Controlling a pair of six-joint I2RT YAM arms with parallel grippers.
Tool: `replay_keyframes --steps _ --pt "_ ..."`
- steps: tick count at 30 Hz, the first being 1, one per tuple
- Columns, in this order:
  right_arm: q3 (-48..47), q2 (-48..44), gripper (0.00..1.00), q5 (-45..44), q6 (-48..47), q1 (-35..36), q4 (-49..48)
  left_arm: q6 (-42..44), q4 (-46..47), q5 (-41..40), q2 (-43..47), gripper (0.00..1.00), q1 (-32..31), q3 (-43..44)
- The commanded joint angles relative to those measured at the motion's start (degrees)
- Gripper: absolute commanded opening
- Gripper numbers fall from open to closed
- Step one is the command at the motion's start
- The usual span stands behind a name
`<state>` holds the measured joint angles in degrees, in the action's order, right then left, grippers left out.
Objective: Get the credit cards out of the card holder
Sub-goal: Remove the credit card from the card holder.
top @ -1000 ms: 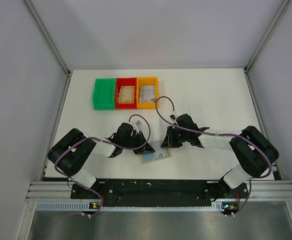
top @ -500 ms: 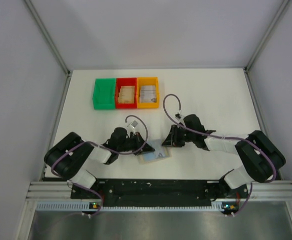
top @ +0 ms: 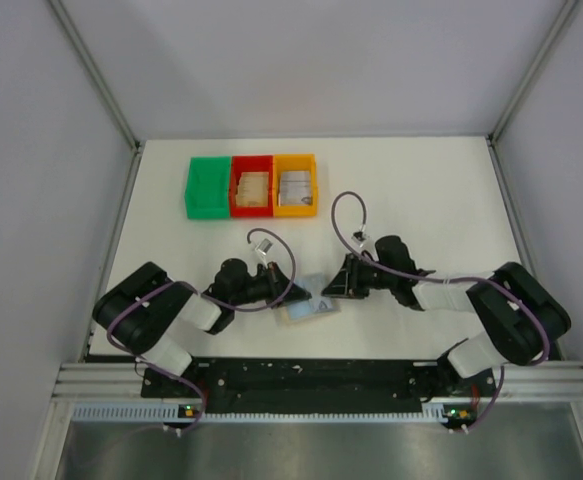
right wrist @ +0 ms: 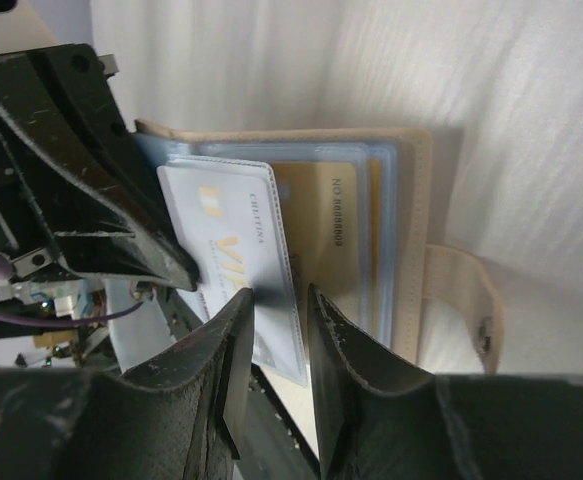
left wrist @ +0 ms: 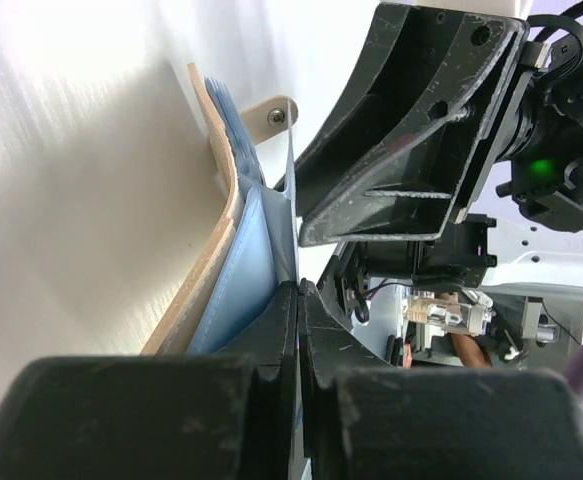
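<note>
The tan leather-like bifold card holder (top: 309, 309) is held just above the white tabletop (top: 421, 200). The left tool (left wrist: 298, 295) pinches its blue-grey lining (left wrist: 246, 260). The right tool (right wrist: 276, 300) stands slightly spread around a grey-silver card (right wrist: 226, 240) (not clamped), so a shallow bite may slip.

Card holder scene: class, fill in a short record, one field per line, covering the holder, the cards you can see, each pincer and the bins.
card holder: open just above the table between the two pincers, tan skin, blue-grey sleeves
silver card: foremost, overlapping the gold card
gold card: inside a clear sleeve
left pincer: shut on a thin leaf of the card holder
right pincer: fingers narrowly apart, silver card's lower edge between them
green bin: no cards visible
red bin: tan cards
orange bin: grey cards
</note>
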<state>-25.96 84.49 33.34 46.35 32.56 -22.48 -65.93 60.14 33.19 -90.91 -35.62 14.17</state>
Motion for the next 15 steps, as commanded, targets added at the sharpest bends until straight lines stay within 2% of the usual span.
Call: replay_keyframes --steps 1,4,6,10,15 --pt "1.34 0.85 0.28 6.2 2.78 -0.39 -12.31 -0.25 7.88 1.09 1.09 0.0 0.2 -0.64" --pt "2.22 1.47 0.27 7.35 4.19 -0.74 -15.65 -0.95 10.25 1.18 0.56 0.0 0.28 -1.16" --pt "3.01 1.64 0.23 7.62 4.98 -1.18 -17.33 -1.22 10.88 1.26 0.3 0.0 0.2 -1.34" --pt "3.63 1.21 0.0 7.44 4.45 -1.79 -16.46 -0.95 10.61 0.91 0.65 0.0 0.37 -1.78" --pt "4.59 0.68 0.0 7.35 3.75 -3.28 -15.93 -0.6 10.79 0.39 1.53 0.0 1.6 -3.8"
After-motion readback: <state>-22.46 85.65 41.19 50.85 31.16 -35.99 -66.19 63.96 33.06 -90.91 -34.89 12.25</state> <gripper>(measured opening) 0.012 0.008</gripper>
